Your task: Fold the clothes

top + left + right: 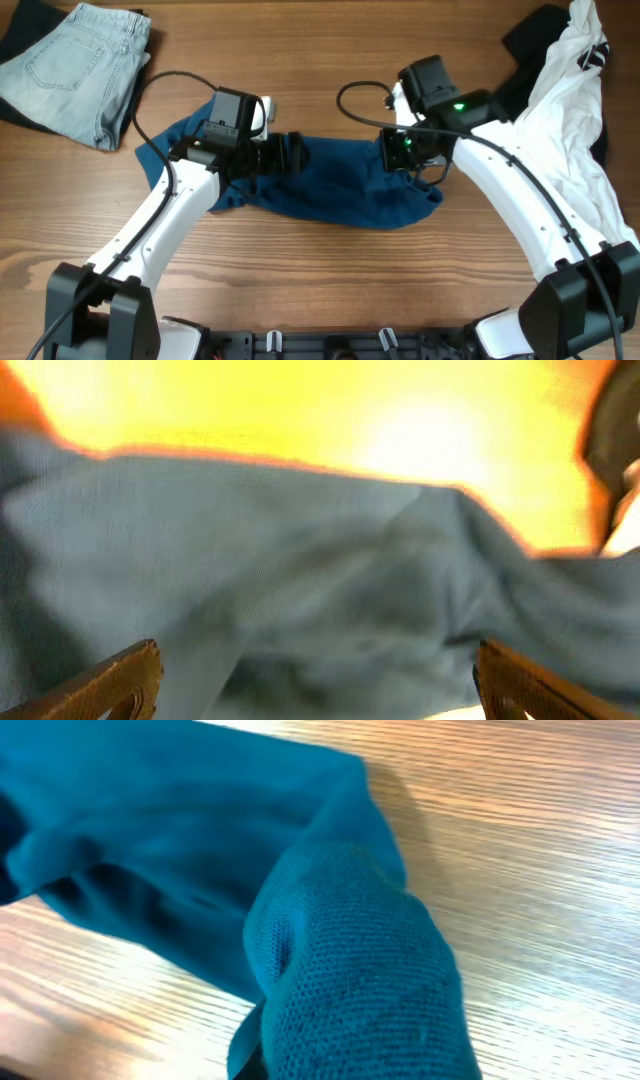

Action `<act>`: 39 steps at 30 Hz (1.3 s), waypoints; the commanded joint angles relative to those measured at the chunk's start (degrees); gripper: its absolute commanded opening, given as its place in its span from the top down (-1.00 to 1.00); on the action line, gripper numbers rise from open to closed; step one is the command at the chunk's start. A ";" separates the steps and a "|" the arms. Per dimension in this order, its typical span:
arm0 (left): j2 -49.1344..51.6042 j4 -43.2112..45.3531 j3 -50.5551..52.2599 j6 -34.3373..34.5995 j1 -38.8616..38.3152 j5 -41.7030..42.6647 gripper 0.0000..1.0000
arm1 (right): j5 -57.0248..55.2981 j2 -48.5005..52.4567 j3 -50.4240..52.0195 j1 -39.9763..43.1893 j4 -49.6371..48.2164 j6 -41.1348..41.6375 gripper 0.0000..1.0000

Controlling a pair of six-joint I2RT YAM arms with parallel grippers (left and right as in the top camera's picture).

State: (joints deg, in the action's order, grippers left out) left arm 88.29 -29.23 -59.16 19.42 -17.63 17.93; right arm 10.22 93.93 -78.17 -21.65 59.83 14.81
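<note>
Teal shirt point(340, 188): lies crumpled in a long band across the middle of the tabletop point(320, 290), running from centre left to centre right of the overhead frame; the fabric is wrinkled and partly doubled over itself.
Left end of shirt: spreads out under the left arm point(160, 215), with a blue edge showing at its left.
Right end of shirt: bunched up under the right arm point(520, 200), with a small tail of cloth at the lower right.
Left jaws: spread wide; the two tan pads point(115, 678) sit at the lower corners of the left wrist frame with shirt cloth point(300, 590) filling the space between them. Whether they touch the cloth cannot be told.
Right jaws: pressed together, pinching a raised fold of the shirt point(350, 980) that swells up at the bottom centre of the right wrist frame and hides the fingers.
Jeans point(75, 70): pale denim, folded, upper left of the overhead frame, apart from the shirt.
White garment point(570, 110): heaped at the upper right, lying over black cloth point(530, 40).
</note>
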 commanded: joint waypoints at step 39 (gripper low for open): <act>0.11 -7.91 0.11 5.03 32.37 7.80 -1.00 | 1.46 10.14 -1.73 -7.15 -15.19 2.99 0.91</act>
State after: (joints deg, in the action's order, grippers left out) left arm 88.29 -36.93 -59.13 24.32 14.74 24.40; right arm 14.52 103.31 -78.22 -26.70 44.91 18.79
